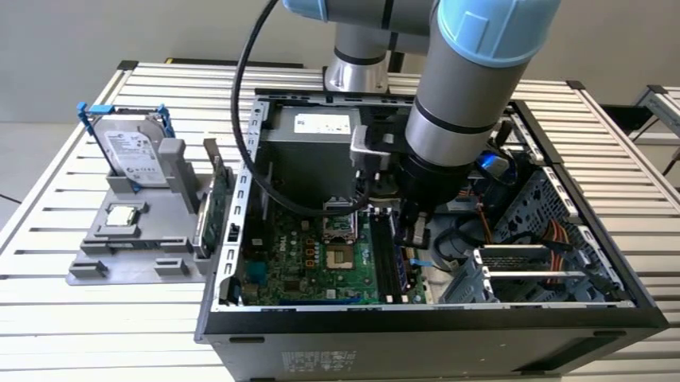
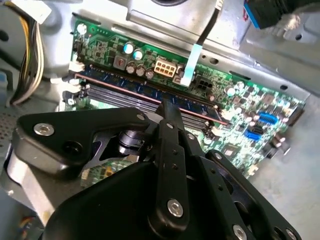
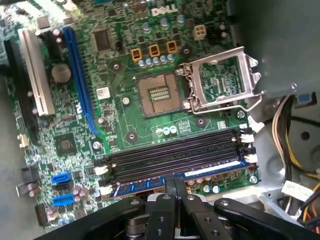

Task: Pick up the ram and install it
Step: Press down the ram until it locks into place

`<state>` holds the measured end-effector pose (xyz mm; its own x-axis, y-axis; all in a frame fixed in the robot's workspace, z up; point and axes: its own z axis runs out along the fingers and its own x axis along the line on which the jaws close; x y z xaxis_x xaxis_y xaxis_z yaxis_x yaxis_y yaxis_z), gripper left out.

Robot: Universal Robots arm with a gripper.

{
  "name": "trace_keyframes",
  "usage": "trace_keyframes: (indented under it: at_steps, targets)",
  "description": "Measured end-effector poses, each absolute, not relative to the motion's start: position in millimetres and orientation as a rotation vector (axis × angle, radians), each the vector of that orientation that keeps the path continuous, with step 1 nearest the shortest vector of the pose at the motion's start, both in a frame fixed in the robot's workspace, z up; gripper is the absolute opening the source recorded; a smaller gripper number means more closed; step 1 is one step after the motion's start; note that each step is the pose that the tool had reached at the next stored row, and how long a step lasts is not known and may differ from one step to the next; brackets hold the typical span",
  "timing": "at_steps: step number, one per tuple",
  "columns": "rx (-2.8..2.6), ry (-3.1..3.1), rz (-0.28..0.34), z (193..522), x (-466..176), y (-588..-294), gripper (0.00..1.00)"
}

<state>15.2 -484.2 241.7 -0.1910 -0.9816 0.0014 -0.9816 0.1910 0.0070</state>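
The ram [image 3: 210, 172] is a thin blue stick with a white label. It lies along the memory slot nearest my gripper, at the edge of the green motherboard [image 3: 125, 70]. In the second wrist view the ram [image 2: 125, 87] runs across the board beside the empty black slots [image 3: 170, 152]. My gripper [image 3: 175, 185] is down inside the open computer case [image 1: 425, 318]. Its black fingers are shut together, and their tips [image 2: 165, 106] rest at the middle of the ram's top edge. In the exterior view the gripper [image 1: 409, 232] hangs over the slots.
The open CPU socket [image 3: 159, 95] with its raised metal frame [image 3: 225, 80] lies beside the slots. Yellow and black cables [image 3: 295, 145] crowd the case wall. A drive cage [image 1: 521, 274] fills the case's right. Outside, a grey fixture [image 1: 127, 255] holds a hard drive [image 1: 138, 155], a silver chip [image 1: 123, 215] and an upright green card [image 1: 216, 211].
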Motion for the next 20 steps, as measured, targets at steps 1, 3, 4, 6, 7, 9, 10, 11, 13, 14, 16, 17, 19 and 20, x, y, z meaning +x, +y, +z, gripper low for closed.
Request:
trace_keyframes:
  at_steps: [1, 3, 4, 6, 7, 9, 10, 11, 13, 14, 16, 17, 19, 20]
  targets:
    - [2.016, -2.402, -0.007, 241.7, 15.2, -484.1, 0.00]
    - [2.059, -2.365, -0.007, 241.7, 15.2, -484.1, 0.00]
    - [2.080, -2.347, -0.007, 241.7, 15.2, -484.1, 0.00]
    - [2.123, -2.308, -0.007, 241.7, 15.2, -484.1, 0.00]
    - [2.144, -2.288, -0.006, 241.7, 15.2, -484.2, 0.00]
    - [2.186, -2.248, -0.006, 241.7, 15.2, -484.1, 0.00]
    - [2.204, -2.231, -0.006, 241.7, 15.2, -484.1, 0.00]
    - [2.211, -2.224, -0.006, 241.7, 15.1, -484.1, 0.00]
    - [2.211, -2.223, -0.006, 241.8, 15.1, -484.1, 0.00]
    - [2.211, -2.223, -0.006, 241.7, 15.1, -484.1, 0.00]
    - [2.212, -2.223, -0.006, 241.6, 15.9, -484.1, 0.00]
    - [2.212, -2.223, -0.006, 241.1, 16.1, -484.1, 0.00]
    - [2.208, -2.223, -0.002, 239.3, 16.7, -484.1, 0.00]
    - [2.205, -2.221, 0.003, 238.6, 16.8, -484.1, 0.00]
